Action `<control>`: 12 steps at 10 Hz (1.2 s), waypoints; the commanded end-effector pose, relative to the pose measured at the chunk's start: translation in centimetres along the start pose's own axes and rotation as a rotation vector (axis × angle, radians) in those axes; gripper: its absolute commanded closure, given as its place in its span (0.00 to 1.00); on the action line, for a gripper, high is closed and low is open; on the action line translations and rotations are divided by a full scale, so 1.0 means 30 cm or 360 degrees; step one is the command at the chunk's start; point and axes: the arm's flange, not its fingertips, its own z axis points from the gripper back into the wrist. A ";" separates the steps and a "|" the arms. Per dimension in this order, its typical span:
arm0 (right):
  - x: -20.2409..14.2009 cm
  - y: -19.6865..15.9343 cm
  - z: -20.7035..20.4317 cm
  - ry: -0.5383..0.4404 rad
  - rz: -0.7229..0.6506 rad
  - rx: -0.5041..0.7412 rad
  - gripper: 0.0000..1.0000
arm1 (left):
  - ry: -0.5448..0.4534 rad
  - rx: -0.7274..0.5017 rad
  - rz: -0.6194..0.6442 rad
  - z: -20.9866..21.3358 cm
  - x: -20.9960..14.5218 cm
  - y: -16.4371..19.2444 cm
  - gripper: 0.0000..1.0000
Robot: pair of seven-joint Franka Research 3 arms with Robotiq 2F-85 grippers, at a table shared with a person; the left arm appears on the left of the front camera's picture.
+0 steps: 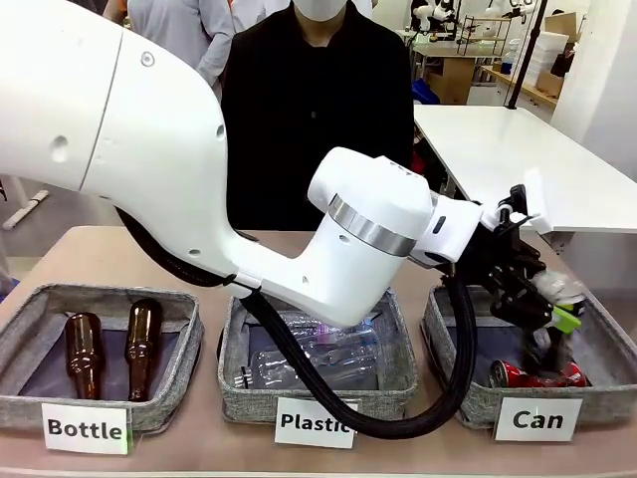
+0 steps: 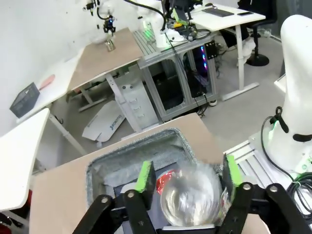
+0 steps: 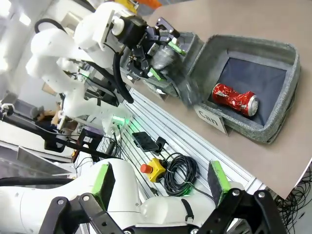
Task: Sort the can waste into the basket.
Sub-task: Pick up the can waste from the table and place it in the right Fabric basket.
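Observation:
My left gripper (image 1: 545, 301) has reached across to the right and hangs over the grey basket (image 1: 450, 341) labelled "Can". It is letting go of a can with a shiny silver top (image 2: 191, 199), between the green pads (image 2: 145, 176). Below it a dented red can (image 1: 537, 375) lies on its side on the basket's dark lining. The right wrist view looks down on the same basket (image 3: 253, 47), with the red can (image 3: 234, 98) inside and the left gripper (image 3: 163, 56) letting go of its can above the far end. My right gripper (image 3: 161, 179) is open, off the table's near side.
Left of the Can basket stand a "Plastic" basket (image 1: 396, 390) with clear bottles (image 1: 318, 358) and a "Bottle" basket (image 1: 184, 383) with two brown bottles (image 1: 111, 347). A person (image 1: 318, 110) stands at the far side. A white table (image 1: 508, 149) is at back right.

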 end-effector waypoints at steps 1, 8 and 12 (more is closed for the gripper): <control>0.000 0.010 -0.003 0.0013 -0.0001 0.0010 0.00 | -0.0020 -0.0010 -0.0019 0.006 0.000 -0.007 0.00; 0.000 0.010 -0.003 0.0013 -0.0001 0.0010 0.00 | 0.0077 0.0094 0.0145 0.183 0.031 -0.009 0.00; 0.082 -0.026 -0.068 -0.0063 0.0014 0.0047 0.00 | 0.0222 0.0253 0.0668 0.779 0.046 -0.192 0.00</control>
